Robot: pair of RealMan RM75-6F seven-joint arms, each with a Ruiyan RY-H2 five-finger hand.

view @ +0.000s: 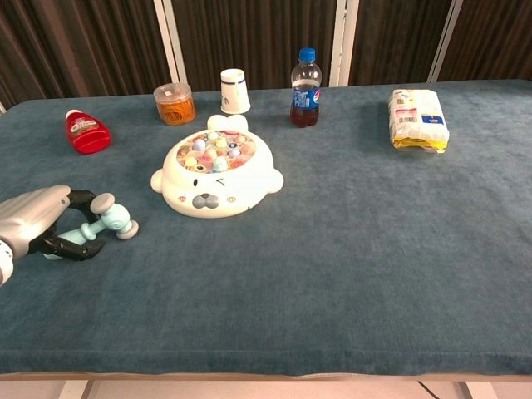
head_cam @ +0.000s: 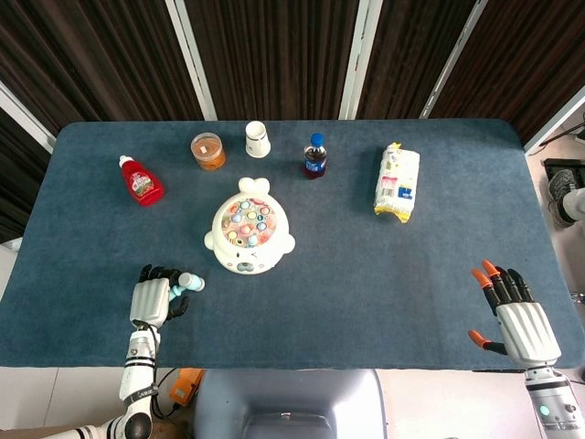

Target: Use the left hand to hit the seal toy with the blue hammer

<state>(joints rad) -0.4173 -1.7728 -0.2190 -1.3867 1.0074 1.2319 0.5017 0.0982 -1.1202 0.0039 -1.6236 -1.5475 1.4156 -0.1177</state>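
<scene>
Blue cloth lies bare between the left hand (view: 37, 220), fingers clamped on the hammer (view: 100, 223), and the seal toy (view: 217, 176); only the head view shows the right hand (head_cam: 518, 322), fingers apart.

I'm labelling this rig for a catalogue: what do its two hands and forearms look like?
Both hands have silver-grey ribbed backs and black fingers. The right hand has orange fingertips; the left hand shows none. Each forearm is slim, white and segmented, with dark bands.
</scene>
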